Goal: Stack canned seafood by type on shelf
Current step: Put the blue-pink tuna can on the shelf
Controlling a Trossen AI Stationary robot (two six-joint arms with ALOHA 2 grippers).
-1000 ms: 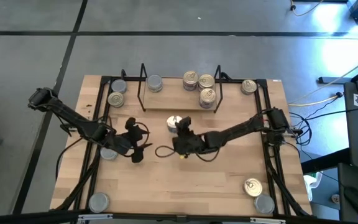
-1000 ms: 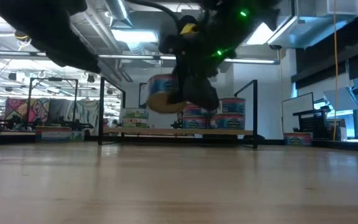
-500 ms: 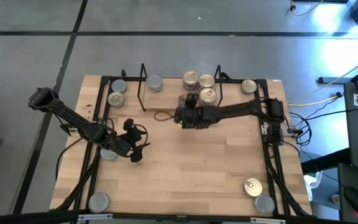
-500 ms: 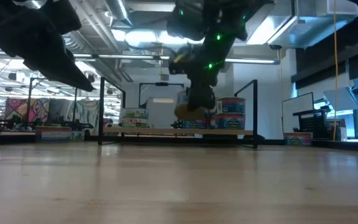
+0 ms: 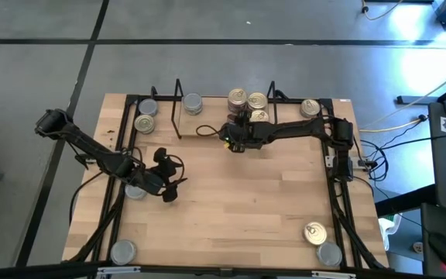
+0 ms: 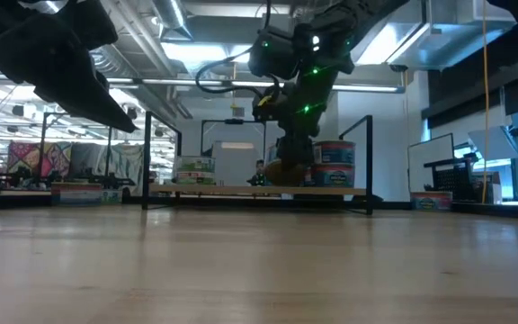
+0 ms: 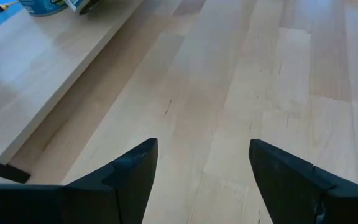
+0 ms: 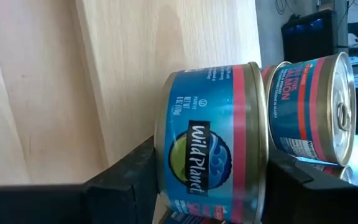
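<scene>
Two dark fingers [image 7: 135, 177] of the left gripper [image 7: 202, 180] stand wide apart over the bare wood table [image 7: 260, 81]. A blue tin [image 7: 42, 6] peeks in far off.

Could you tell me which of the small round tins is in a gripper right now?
The blue-and-red-labelled Wild Planet tin, clamped in the right gripper at the black wire shelf; all other tins sit untouched.

Tin [image 8: 213, 140] between the right gripper's [image 8: 210, 180] black fingers: blue label, red band, gold rim, green-and-yellow oval emblem, white lettering on a black strip. Tin just beyond it [image 8: 312, 109]: blue label, red band with pale lettering, gold pull-tab lid. Board under both: pale wood with light grain. Left gripper [image 7: 201, 171]: black fingers over light wood planks [image 7: 241, 93]. Tin [image 7: 42, 6] ahead of it: blue.
</scene>
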